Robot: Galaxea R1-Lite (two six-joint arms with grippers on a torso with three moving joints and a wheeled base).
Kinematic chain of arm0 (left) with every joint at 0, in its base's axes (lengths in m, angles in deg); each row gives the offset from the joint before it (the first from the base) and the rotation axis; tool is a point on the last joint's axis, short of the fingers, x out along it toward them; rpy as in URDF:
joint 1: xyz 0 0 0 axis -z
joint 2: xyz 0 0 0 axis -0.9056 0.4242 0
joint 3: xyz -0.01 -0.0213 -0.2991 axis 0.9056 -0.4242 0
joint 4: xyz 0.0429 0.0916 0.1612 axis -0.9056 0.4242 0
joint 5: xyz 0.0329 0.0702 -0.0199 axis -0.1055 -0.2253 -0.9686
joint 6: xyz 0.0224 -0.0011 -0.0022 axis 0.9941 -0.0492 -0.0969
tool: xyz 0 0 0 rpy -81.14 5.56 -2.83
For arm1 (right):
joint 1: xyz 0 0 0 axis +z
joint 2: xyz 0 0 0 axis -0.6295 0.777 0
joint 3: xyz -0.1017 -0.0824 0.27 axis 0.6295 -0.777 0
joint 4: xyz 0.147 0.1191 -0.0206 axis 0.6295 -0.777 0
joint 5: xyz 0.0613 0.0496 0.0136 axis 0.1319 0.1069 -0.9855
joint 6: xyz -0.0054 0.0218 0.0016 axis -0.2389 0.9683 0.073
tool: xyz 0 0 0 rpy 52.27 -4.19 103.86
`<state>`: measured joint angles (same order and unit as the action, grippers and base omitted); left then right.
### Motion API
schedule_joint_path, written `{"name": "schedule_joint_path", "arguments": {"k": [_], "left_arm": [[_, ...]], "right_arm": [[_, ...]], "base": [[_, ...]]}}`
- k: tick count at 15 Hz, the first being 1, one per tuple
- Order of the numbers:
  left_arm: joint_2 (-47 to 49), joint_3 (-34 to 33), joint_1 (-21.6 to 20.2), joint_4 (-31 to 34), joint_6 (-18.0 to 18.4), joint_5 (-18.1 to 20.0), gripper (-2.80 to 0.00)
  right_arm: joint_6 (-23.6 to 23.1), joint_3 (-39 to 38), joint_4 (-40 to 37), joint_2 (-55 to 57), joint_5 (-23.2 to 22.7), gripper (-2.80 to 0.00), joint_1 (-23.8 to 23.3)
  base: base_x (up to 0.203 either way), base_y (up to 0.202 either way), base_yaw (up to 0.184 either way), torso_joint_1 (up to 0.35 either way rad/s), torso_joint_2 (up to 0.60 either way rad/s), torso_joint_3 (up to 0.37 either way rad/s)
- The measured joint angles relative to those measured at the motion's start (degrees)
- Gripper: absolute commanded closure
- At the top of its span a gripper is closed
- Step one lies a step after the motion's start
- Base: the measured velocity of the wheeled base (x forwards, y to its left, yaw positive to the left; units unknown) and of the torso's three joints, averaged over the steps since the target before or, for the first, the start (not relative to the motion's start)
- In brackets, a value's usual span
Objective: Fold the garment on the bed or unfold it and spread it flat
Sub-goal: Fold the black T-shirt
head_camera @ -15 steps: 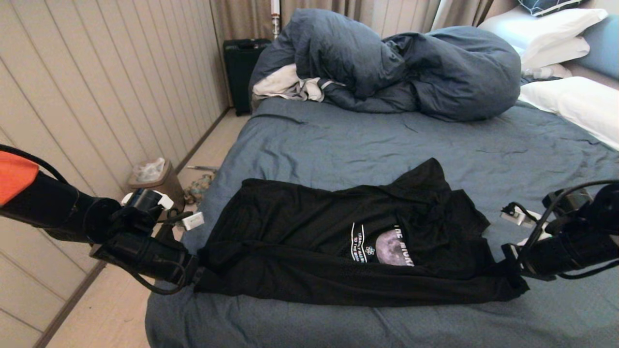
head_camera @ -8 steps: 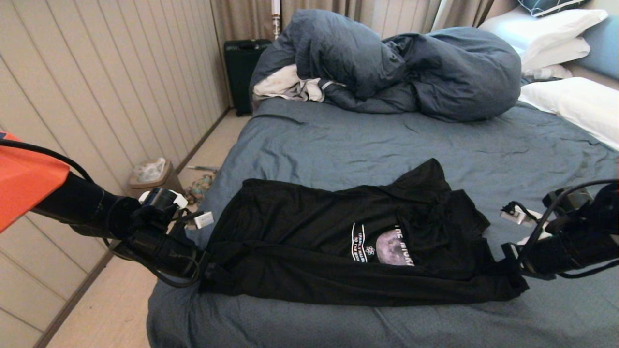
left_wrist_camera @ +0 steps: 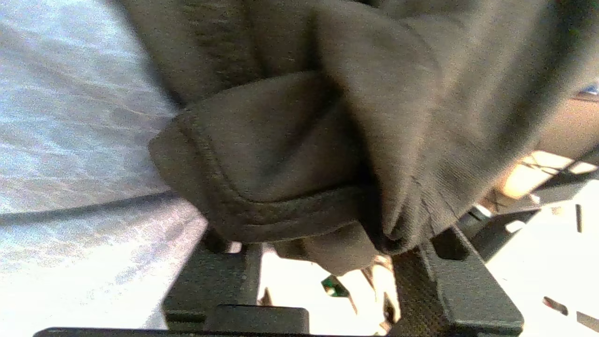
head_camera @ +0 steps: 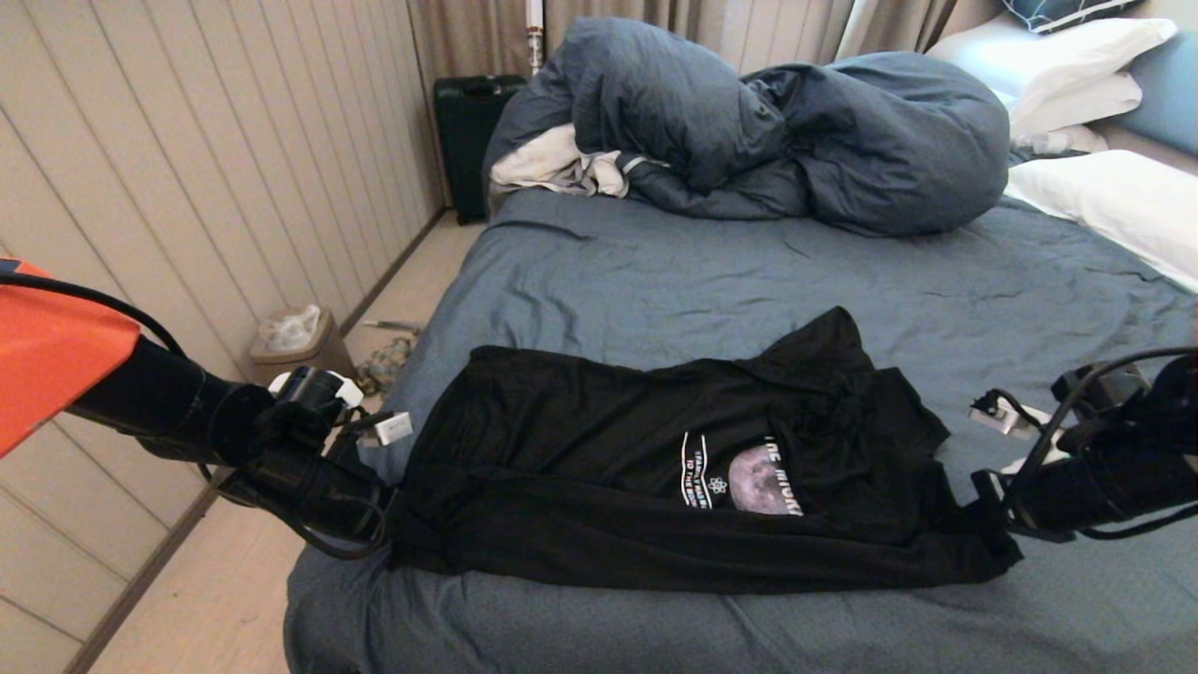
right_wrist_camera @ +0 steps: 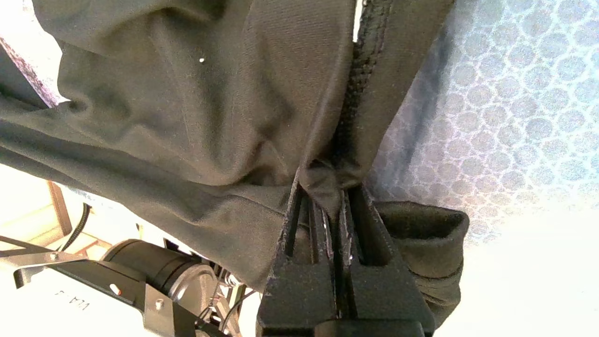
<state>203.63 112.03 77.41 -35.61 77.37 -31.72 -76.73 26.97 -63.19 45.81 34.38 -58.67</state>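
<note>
While the garment [head_camera: 655,477] lies between them, right hand [right_wrist_camera: 334,206] pinches it — left hand [left_wrist_camera: 327,262], half-closed, straddles its hem.

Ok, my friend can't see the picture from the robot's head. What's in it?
A black T-shirt lies stretched sideways near the front of a blue bed, with the left gripper at one end and the right gripper pinching the other. Behind it sit a heaped dark-blue duvet and white pillows.
</note>
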Motion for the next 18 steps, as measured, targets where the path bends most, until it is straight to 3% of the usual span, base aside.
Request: {"name": "schedule_joint_path", "arguments": {"k": [7,12,13,14,18], "left_arm": [[-3.26,-0.33,1.77,3.73,-1.09,4.70,0.00],[-4.13,-0.27,1.85,3.42,-1.17,4.54,0.00],[-4.10,-0.15,1.88,3.31,-1.12,4.29,-1.09],[-4.10,-0.20,1.95,3.05,-1.09,4.00,-2.80],[-3.77,-0.01,1.18,1.73,-1.15,2.19,-2.80]], "right_arm": [[-0.16,-0.27,-0.01,-0.50,-0.55,0.00,-0.09],[-0.22,-0.35,-0.02,-0.91,-0.59,0.00,-0.20],[-0.22,-0.38,-0.02,-0.94,-0.61,0.00,-0.24],[-0.24,-0.38,-0.02,-0.94,-0.61,0.00,-0.22],[-0.24,-0.93,-0.02,-0.94,-0.66,0.00,-0.18]], "base": [[0.000,0.000,0.000,0.000,0.00,0.000],[0.000,0.000,0.000,0.000,0.00,0.000],[0.000,0.000,0.000,0.000,0.00,0.000],[0.000,0.000,0.000,0.000,0.00,0.000],[0.000,0.000,0.000,0.000,0.00,0.000]]}}
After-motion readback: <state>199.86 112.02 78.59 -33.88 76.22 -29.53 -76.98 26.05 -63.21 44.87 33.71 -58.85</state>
